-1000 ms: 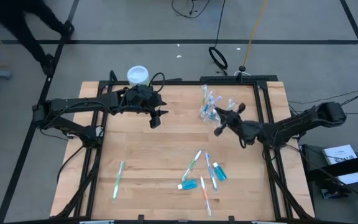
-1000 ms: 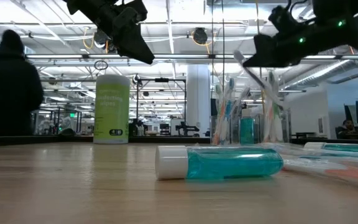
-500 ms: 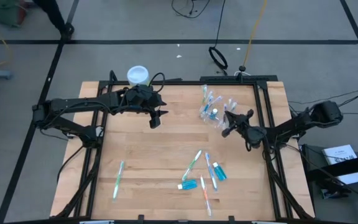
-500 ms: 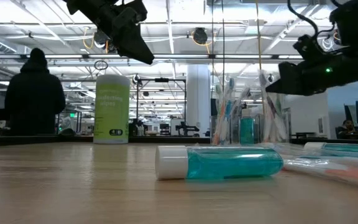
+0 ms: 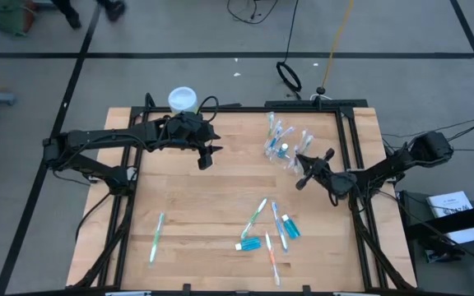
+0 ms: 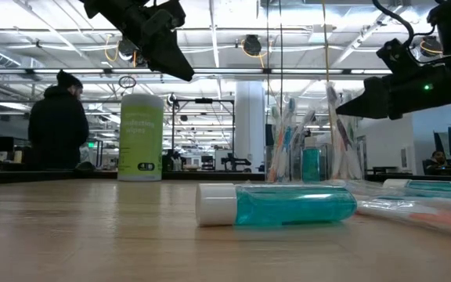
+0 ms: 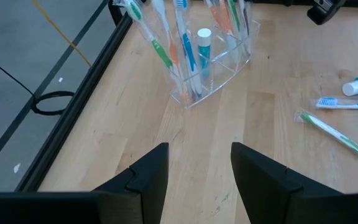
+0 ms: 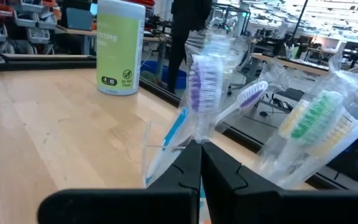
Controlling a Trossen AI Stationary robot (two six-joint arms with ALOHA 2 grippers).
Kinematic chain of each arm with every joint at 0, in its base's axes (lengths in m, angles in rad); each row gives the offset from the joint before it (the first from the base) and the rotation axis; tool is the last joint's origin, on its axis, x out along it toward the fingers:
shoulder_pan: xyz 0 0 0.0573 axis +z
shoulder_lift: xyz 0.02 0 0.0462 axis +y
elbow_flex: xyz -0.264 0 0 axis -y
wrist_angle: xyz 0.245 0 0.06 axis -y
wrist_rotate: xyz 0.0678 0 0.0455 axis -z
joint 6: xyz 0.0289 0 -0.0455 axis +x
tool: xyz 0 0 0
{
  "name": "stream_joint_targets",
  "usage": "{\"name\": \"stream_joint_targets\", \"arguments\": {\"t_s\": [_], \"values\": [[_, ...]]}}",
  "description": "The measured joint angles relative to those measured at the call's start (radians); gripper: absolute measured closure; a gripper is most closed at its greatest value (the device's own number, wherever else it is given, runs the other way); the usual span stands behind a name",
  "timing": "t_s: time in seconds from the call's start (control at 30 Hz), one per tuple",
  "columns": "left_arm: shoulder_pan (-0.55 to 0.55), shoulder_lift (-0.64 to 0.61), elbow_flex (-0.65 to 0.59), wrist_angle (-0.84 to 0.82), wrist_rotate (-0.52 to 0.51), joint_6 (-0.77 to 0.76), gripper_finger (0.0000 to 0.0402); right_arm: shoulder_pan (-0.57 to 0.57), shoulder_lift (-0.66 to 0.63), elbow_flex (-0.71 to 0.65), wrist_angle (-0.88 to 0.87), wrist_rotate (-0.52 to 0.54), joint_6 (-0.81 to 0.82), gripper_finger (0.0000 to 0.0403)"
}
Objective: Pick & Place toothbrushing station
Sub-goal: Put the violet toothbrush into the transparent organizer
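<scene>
A clear plastic cup (image 5: 280, 148) stands at the table's far right and holds several wrapped toothbrushes and a blue tube; it also shows in the left wrist view (image 7: 211, 62). My right gripper (image 5: 300, 171) is beside the cup on its near right side, shut on a wrapped toothbrush with purple bristles (image 8: 204, 81). My left gripper (image 5: 206, 158) hangs open and empty above the far left of the table (image 7: 197, 168). More toothbrushes and blue tubes (image 5: 268, 228) lie flat near the front edge. My right gripper pinches the wrapped toothbrush just below its bristle head (image 8: 196, 138) between its fingertips. The fingers come about level from the table's near right side. The toothbrush stands roughly upright among the others (image 6: 335, 117). Its lower end is hidden among the cup's contents.
A light-green canister with a white lid (image 5: 183, 99) stands at the far left edge. A single green toothbrush (image 5: 156, 237) lies near the front left. A blue tube (image 6: 276, 205) lies close before the low camera. A person (image 6: 57, 117) stands in the room beyond.
My right gripper has gone toward the table's right edge, past the cup's near side. The toothbrush that it carried tilted and lifted now stands about upright among those in the cup. The person in the room behind has walked along.
</scene>
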Motion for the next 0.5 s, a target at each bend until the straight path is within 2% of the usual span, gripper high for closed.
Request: {"name": "stream_joint_targets", "arguments": {"t_s": [0.13, 0.33, 0.5], "values": [[0.000, 0.000, 0.000, 0.000, 0.000, -0.002, 0.0224, 0.013, 0.000, 0.000, -0.054, 0.005, 0.008, 0.0402], [0.000, 0.000, 0.000, -0.006, 0.000, -0.007, 0.0224, 0.042, -0.004, 0.000, -0.035, 0.000, -0.027, 0.0402], [-0.005, 0.000, 0.000, -0.006, 0.000, -0.027, 0.0224, 0.044, -0.003, 0.000, -0.036, -0.001, -0.070, 0.0380]]}}
